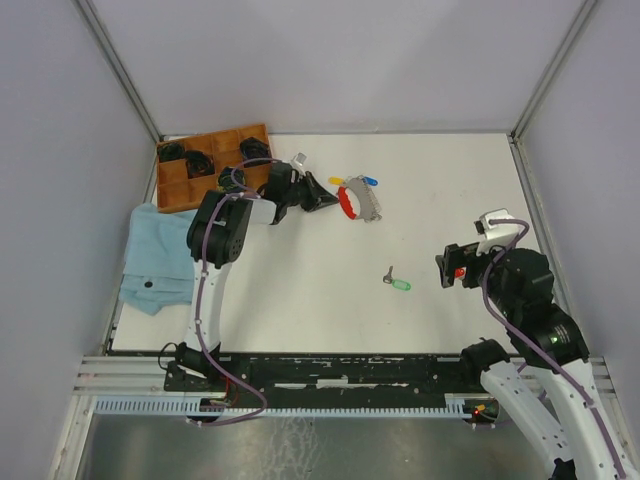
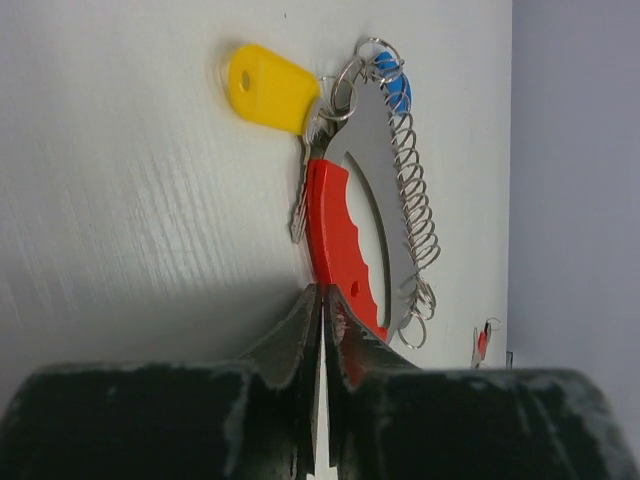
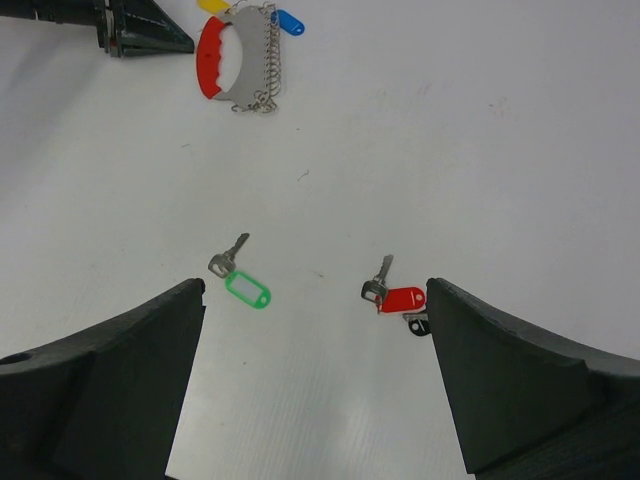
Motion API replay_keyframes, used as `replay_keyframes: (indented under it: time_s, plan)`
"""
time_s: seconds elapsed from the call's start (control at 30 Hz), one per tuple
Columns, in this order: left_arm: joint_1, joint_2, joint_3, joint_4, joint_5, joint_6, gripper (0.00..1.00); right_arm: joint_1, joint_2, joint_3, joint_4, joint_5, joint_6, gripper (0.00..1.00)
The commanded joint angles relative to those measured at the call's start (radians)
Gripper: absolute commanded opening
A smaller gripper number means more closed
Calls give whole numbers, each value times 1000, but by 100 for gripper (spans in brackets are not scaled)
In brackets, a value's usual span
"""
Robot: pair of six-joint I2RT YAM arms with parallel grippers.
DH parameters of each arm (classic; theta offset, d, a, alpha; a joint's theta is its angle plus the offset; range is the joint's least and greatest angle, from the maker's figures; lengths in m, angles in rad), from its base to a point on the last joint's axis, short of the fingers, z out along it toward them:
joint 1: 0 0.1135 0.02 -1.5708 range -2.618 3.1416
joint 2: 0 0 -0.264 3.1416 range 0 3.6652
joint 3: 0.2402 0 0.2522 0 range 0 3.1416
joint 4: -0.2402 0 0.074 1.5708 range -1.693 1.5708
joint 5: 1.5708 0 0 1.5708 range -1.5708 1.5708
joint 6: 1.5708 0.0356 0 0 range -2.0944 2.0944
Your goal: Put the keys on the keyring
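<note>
Cut off at the bottom of the left wrist view: most of the left hand [image 2: 319, 300], with only the dark fingers showing, pressed together with a hairline slit between them. No telling of any thin thing nipped in that slit. Tips right against the near end of the keyring [image 2: 345, 235], at its red grip, part of that grip hidden behind one finger. Beyond the grip, a grey plate and a wire coil, with a yellow key [image 2: 270, 88] and a blue key [image 2: 392, 85] bunched at the far end, the blue one half covered by rings.

Well apart from all that, toward the right arm: right hand [image 3: 315, 300] spread wide above the counter [image 3: 480, 150], clamped on nothing. Lying flat between its fingers, a green key [image 3: 243, 284] and a red key [image 3: 395, 296]. Red one just beside the right-side finger, touched by a small dark bit too small to identify.

At the far left corner, a wooden tray [image 1: 180, 192] holding dark items. Just beside it, a light blue cloth [image 1: 155, 255], partly covered by the left arm.
</note>
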Motion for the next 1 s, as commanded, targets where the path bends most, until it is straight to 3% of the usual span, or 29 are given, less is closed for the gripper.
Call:
replay_keyframes:
  time_s: [0.0, 0.13, 0.3, 0.43, 0.77, 0.97]
  plan:
    - [-4, -94, -48, -31, -24, 18, 18, -2, 49, 24, 47, -57, 10, 100]
    - [-13, -134, -46, -91, -78, 83, 36, -2, 82, 33, 34, -68, 9, 100]
    - [-80, -153, 56, -286, -226, 307, 52, -2, 86, 30, 24, -60, 0, 100]
    - [-149, -135, 169, -448, -354, 462, 56, -2, 93, 28, 19, -56, -2, 100]
    - [-296, -71, 340, -633, -596, 754, 63, -1, 98, 28, 11, -48, -8, 100]
    - [-315, -27, 369, -668, -537, 788, 66, -2, 95, 27, 10, -47, -8, 100]
